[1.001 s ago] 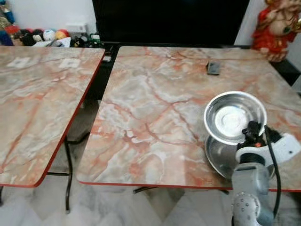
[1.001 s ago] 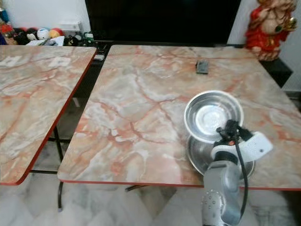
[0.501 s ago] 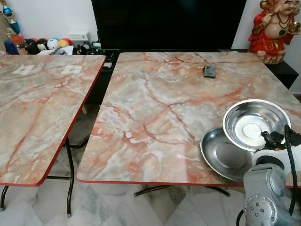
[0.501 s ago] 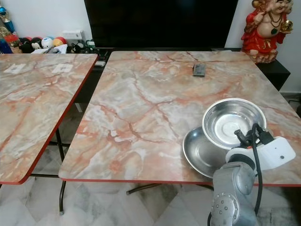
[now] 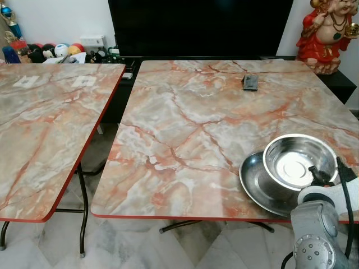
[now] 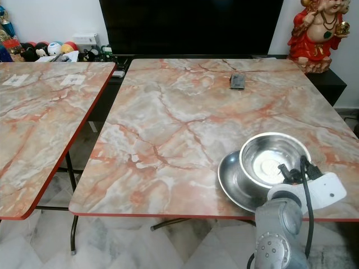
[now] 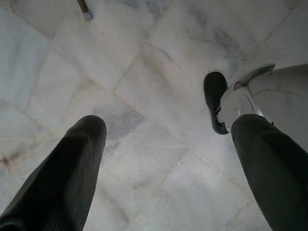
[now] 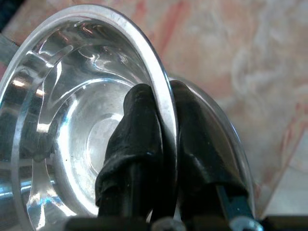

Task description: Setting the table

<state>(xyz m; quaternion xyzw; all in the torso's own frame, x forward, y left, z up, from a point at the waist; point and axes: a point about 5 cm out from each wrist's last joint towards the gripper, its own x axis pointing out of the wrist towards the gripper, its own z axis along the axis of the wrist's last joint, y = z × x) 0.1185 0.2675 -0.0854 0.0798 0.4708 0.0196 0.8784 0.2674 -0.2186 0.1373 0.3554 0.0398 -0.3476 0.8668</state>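
Fingers of the right gripper [image 8: 161, 144] pinch the near rim of the steel bowl [image 5: 300, 161], one inside, one outside. That bowl sits over the right part of the steel plate [image 5: 259, 180], at the near right corner of the desk [image 5: 185, 129]. Bare desk lies left and far. Left gripper [image 7: 163, 159] hangs apart over the floor [image 7: 144, 72], idle.

Silver right arm [image 5: 314, 238] with screws, white wrist housing, black cable, black-fingered claw [image 8: 163, 144]
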